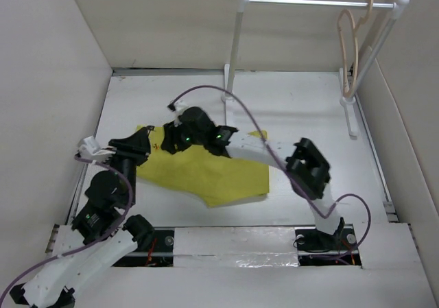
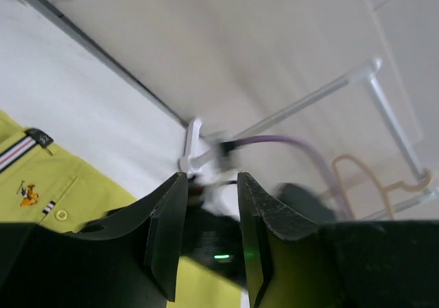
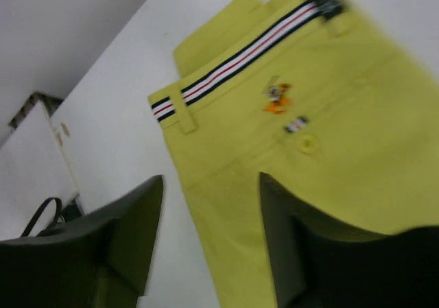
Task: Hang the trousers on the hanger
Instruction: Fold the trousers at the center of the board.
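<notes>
The mustard-yellow trousers (image 1: 212,174) lie folded flat on the white table, with the striped waistband (image 3: 240,53) at their left end. My right gripper (image 1: 169,142) reaches over that end. It is open (image 3: 209,184), with its fingers in the air well above the cloth. My left gripper (image 1: 146,140) is beside the waistband end, open and empty (image 2: 209,184), and faces the right arm's wrist. The trousers also show in the left wrist view (image 2: 48,198). The pale wooden hanger (image 1: 350,44) hangs on the rail at the far right, and shows in the left wrist view (image 2: 384,178).
A white rail rack (image 1: 309,2) with two posts stands at the back of the table. White walls enclose the left, back and right. A purple cable (image 1: 233,105) loops over the right arm. The right arm's elbow (image 1: 310,167) sits right of the trousers.
</notes>
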Robot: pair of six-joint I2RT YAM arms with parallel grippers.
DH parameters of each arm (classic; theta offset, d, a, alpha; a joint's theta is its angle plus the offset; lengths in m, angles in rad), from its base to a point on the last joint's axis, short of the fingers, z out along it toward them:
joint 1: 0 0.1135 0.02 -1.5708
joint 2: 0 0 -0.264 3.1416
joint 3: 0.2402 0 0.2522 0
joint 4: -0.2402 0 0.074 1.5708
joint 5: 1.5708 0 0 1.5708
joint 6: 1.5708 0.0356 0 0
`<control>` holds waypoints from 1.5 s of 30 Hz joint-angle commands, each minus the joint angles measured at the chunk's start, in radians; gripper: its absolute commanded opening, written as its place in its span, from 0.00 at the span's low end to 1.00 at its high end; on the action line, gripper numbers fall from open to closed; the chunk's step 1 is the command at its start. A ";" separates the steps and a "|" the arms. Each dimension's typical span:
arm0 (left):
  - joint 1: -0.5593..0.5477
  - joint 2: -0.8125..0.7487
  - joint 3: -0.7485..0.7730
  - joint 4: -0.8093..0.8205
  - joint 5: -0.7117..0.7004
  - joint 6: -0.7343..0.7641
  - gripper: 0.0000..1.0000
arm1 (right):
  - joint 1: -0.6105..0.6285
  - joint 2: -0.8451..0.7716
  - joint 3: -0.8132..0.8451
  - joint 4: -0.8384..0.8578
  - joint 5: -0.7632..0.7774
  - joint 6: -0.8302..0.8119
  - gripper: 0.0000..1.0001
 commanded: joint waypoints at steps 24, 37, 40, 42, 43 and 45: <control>0.488 0.961 -0.364 0.690 0.692 -0.206 0.35 | -0.305 -0.993 -1.401 0.286 0.181 0.153 0.00; 0.580 0.638 -0.433 0.669 0.705 -0.203 0.35 | -0.309 -1.091 -1.403 0.136 0.199 0.203 0.00; 0.525 0.569 -0.431 0.691 0.702 -0.177 0.35 | -0.309 -1.136 -1.317 0.148 0.209 0.141 0.00; 0.473 0.559 -0.422 0.714 0.718 -0.162 0.35 | -0.349 -1.106 -1.251 0.175 0.183 0.098 0.00; 0.454 0.566 -0.416 0.720 0.722 -0.157 0.35 | -0.366 -1.075 -1.226 0.195 0.166 0.086 0.00; 0.392 0.595 -0.390 0.723 0.719 -0.129 0.34 | -0.395 -0.968 -1.169 0.195 0.121 0.055 0.00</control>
